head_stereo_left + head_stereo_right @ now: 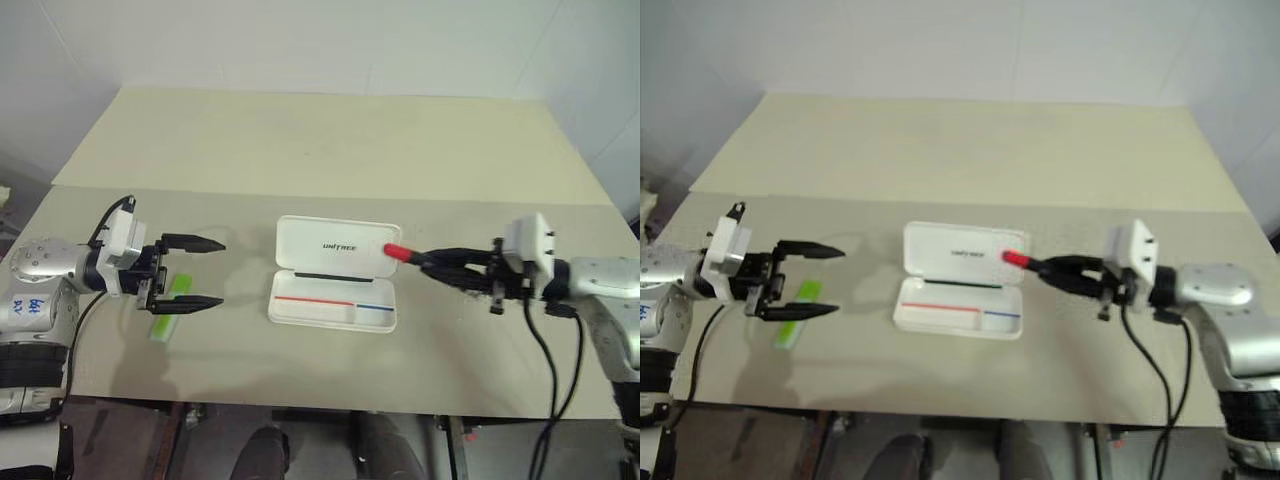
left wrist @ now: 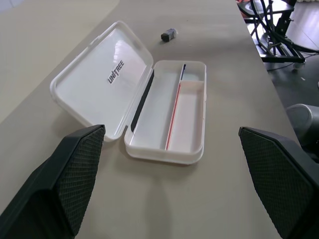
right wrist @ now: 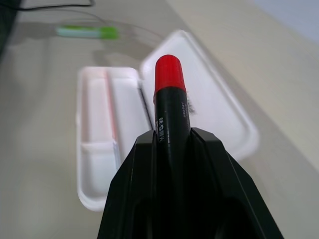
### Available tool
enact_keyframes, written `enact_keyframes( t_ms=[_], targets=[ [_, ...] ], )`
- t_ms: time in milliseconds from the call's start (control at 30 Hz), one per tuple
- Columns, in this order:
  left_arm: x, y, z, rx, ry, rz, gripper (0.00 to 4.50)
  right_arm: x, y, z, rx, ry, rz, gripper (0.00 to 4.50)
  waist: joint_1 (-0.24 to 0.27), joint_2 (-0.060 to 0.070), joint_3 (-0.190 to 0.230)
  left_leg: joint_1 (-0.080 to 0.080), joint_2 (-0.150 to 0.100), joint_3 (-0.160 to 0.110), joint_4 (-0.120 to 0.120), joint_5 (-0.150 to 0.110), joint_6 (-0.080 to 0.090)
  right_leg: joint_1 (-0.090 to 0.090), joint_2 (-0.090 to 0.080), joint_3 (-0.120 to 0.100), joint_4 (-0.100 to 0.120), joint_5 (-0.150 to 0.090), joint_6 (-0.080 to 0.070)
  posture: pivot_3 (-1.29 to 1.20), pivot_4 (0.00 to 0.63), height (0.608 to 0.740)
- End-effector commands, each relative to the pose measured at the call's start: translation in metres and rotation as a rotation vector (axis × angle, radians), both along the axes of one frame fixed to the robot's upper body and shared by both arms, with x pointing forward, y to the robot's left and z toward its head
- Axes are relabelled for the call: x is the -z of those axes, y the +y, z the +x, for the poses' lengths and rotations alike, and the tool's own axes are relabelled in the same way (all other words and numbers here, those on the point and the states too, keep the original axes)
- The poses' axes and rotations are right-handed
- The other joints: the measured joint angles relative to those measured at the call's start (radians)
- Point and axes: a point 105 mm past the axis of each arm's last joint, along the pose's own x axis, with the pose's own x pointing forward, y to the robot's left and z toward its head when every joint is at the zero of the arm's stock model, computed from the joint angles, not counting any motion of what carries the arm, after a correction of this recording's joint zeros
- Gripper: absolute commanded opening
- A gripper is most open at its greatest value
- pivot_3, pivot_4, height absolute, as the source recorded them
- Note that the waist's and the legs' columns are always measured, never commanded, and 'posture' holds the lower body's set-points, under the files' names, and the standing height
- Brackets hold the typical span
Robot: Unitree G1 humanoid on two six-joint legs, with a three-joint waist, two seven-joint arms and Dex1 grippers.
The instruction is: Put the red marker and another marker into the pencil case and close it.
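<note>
Red marker (image 1: 399, 252) clamped in R hand (image 1: 432, 263).

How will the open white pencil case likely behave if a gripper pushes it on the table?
The pencil case looks like thin hard plastic, so probably stiff and light. It lies open and flat on the smooth table, so it would likely slide, not tip. Its hinged lid might swing if pushed.

Open pencil case (image 1: 334, 300) mid-table (image 1: 300, 140) — highlighter (image 1: 170, 310) (flat) left.
</note>
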Motion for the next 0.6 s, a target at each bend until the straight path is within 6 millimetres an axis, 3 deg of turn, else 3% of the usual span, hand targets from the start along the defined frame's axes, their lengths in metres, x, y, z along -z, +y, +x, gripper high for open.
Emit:
enact_keyframes(
  t_ms=[33, 233, 600],
  targets=[
    [-0.004, 0.004, 0.001, -0.046, -0.034, 0.015, 4.5, 0.008, 0.026, 0.003, -0.112, 0.005, -0.017, 0.62, 0.0, 0.0, 0.0, -0.002, 0.0, 0.001, 0.0, 0.0, 0.0, -0.002, 0.0, 0.0, 0.0, 0.0, 0.0, 0.0, 0.15, 0.74],
    [0.0, 0.002, -0.003, -0.075, -0.015, 0.011, 4.5, 0.021, 0.05, 0.018, -0.171, 0.006, -0.015, 0.62, 0.0, 0.0, 0.0, -0.013, -0.001, 0.0, 0.001, 0.0, 0.0, -0.013, -0.001, 0.0, 0.005, 0.001, 0.001, 0.0, 0.15, 0.74],
    [0.007, -0.002, -0.01, -0.134, 0.004, -0.002, 4.5, 0.035, 0.081, 0.046, -0.176, -0.005, -0.008, 0.62, -0.006, 0.0, 0.0, -0.013, 0.0, 0.003, 0.001, 0.001, -0.003, -0.018, 0.0, 0.001, 0.011, 0.0, 0.0, 0.0, 0.15, 0.74]
  ],
)
